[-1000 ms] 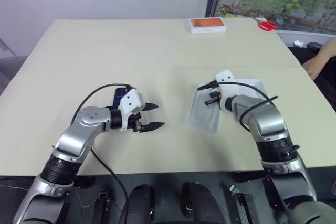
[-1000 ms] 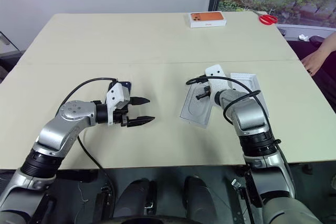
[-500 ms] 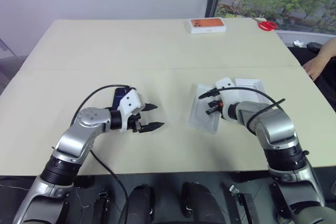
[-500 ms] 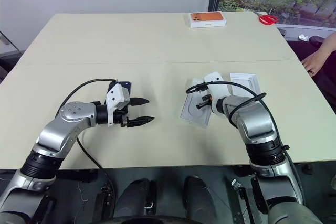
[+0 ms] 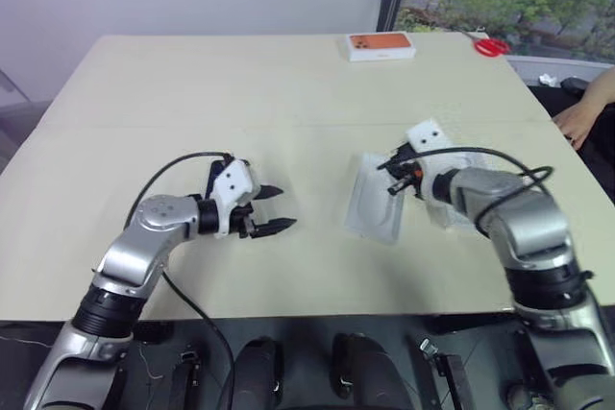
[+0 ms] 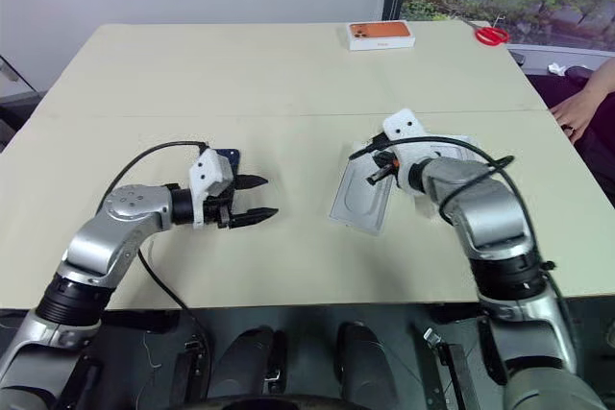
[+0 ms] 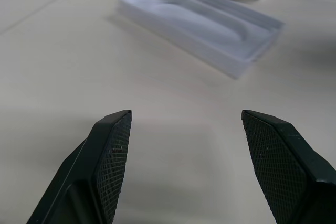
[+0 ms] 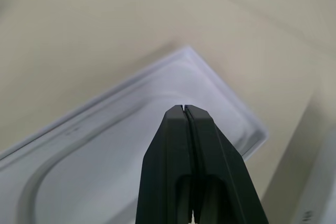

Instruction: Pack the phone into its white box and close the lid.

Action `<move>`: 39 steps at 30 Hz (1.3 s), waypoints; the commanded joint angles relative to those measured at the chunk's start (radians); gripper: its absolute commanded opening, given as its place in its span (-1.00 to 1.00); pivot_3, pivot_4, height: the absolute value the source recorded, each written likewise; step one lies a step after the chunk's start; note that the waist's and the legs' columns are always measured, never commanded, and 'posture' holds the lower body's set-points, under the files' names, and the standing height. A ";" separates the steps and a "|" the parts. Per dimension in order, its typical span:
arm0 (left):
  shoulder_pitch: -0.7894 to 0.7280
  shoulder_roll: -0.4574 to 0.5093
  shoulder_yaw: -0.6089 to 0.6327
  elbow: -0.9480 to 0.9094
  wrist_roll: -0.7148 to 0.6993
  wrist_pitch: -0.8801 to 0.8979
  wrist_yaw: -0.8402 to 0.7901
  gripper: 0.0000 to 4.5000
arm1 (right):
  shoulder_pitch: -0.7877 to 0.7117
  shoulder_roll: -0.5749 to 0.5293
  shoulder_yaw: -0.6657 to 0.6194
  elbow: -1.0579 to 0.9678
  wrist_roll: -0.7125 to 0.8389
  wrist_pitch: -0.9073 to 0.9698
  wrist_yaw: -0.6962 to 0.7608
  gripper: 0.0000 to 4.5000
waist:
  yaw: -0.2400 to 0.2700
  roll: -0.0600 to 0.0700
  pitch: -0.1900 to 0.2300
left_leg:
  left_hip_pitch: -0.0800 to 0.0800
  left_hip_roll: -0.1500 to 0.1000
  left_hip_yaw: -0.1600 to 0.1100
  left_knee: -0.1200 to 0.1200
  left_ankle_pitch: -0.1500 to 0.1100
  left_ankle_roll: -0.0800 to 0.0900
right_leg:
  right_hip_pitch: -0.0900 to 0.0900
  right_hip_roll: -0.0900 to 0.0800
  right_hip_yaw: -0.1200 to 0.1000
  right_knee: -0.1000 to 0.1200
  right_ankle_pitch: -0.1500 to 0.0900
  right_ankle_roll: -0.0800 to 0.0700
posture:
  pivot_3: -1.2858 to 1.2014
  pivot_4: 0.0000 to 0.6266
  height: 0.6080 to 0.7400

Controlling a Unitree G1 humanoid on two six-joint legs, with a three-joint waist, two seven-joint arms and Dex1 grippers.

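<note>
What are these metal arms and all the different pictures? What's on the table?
It's a robot with two arms. Two pictures come from cameras on its head, looking down at the table. The other two come from cameras on its wrists, looking along its black fingers.

The left end effector is open and holds nothing. A dark blue phone peeks out behind it. The right end effector is shut and empty, above a white insert with an oval hollow. Another white piece lies beside that arm.

Far away sit an orange-topped box and red scissors. A person's hand rests at the edge.
</note>
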 commanded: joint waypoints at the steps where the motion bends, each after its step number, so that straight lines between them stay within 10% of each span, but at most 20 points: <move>1: -0.001 0.016 0.043 -0.010 -0.012 0.011 0.009 0.57 | 0.062 -0.053 -0.041 -0.065 0.018 -0.067 0.058 -0.99 | 0.000 0.000 0.000 | 0.000 0.000 0.000 0.000 0.000 0.000 | 0.000 0.000 0.000 0.000 0.000 0.000 | 0.03 -0.52 1.00; 13: -0.021 0.017 0.160 0.029 -0.078 0.179 0.094 0.57 | 0.132 -0.098 -0.052 -0.145 0.033 -0.192 0.116 -0.99 | -0.005 0.000 0.000 | 0.001 0.001 0.000 0.000 0.000 0.000 | 0.000 0.001 0.001 0.000 0.000 0.000 | 0.03 -0.52 1.00; 17: -0.068 0.003 0.323 0.108 -0.143 0.349 0.249 0.97 | 0.065 -0.004 0.036 -0.183 0.037 -0.152 0.078 -1.00 | -0.015 -0.001 0.000 | 0.001 0.002 0.000 0.000 0.000 0.000 | 0.000 0.002 0.001 0.001 0.000 0.000 | 0.03 -0.52 1.00; 39: -0.167 -0.055 0.481 0.149 -0.237 1.113 0.476 0.97 | -0.207 0.496 0.480 0.304 -0.153 -0.164 -0.039 -1.00 | -0.020 -0.002 -0.002 | 0.004 0.000 0.000 0.000 0.002 -0.003 | 0.001 -0.001 0.000 0.003 0.000 0.000 | 0.03 -0.52 1.00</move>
